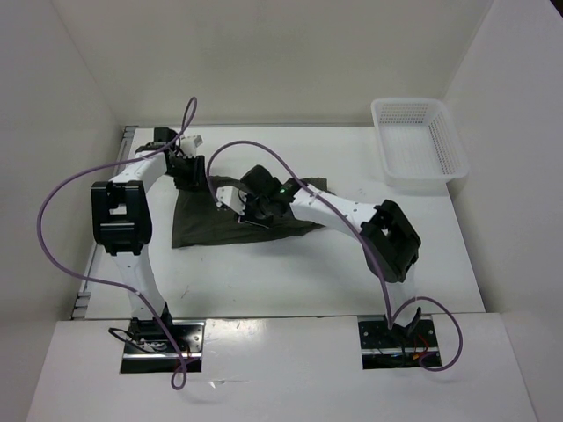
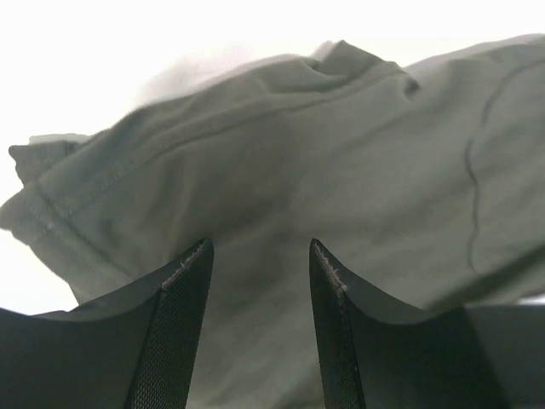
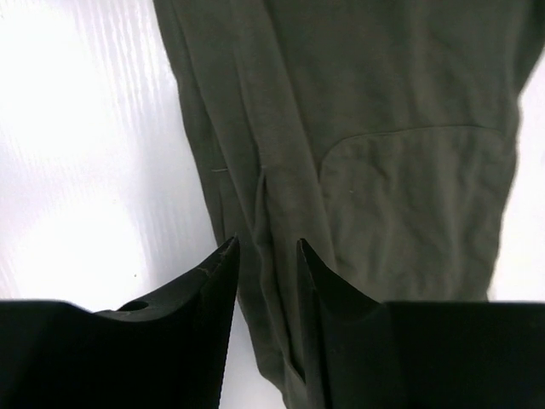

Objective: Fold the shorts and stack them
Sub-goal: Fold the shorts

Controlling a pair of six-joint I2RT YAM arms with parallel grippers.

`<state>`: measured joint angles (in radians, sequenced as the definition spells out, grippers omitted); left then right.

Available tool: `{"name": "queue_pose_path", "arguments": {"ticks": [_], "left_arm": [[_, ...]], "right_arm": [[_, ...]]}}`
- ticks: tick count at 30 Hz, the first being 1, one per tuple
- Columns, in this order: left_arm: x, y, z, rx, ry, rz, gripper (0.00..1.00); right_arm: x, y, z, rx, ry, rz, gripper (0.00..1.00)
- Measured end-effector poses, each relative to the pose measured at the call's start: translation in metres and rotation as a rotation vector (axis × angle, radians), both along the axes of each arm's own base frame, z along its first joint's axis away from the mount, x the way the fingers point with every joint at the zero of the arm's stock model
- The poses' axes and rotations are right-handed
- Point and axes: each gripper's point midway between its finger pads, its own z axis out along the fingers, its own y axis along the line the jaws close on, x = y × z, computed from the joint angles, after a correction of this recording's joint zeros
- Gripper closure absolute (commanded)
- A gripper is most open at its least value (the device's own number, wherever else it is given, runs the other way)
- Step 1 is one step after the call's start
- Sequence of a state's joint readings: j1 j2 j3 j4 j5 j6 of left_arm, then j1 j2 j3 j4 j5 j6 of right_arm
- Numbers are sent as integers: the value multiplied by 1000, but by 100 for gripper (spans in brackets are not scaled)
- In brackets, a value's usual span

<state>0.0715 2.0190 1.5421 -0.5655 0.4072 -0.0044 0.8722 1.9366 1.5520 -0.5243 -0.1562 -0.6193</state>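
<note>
Top external view: the shorts (image 1: 198, 224) are spread mid-table (image 1: 290, 281), long axis running 9 to 3 o'clock. Both arms are bent inward over them. The right gripper (image 3: 266, 245) is above mid-cloth, jaws part open with nothing between them. The left gripper (image 2: 260, 247) is held parted over the 11 o'clock corner. A white basket (image 1: 418, 141) is parked at 1 o'clock.
</note>
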Motion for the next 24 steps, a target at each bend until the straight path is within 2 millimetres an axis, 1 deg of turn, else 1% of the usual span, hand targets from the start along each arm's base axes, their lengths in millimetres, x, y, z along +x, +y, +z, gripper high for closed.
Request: {"name": "queue_pose_path", "arguments": {"ticks": [1,2,3,10,17,21,22,24], "left_arm": [[1,1,-4,13,3,4,43],[2,1,-7,23,4,5,43],[4,2,-8,30,1,6,43],[12,8,-10,65,-22,22,43],[13,10,-11,78,-27,29,43],[14,11,-11,83,-27,32,43],[14,11,-11,84,-28,32,43],[14,12,-11,86,-28,33,43]], "right_arm": [[-1,0,-5,-9,5,2,58],[-3,0,-10,-19,11,4,51],[-4,0,-14,-27,19,6,50],[-10,3,-46,-78,54,20,50],[-1,2,-67,-112,42,-8,50],[2,1,-73,-122,35,-25,50],[3,2,-73,-120,31,-28,54],[5,2,-74,-119,24,-36,59]]}}
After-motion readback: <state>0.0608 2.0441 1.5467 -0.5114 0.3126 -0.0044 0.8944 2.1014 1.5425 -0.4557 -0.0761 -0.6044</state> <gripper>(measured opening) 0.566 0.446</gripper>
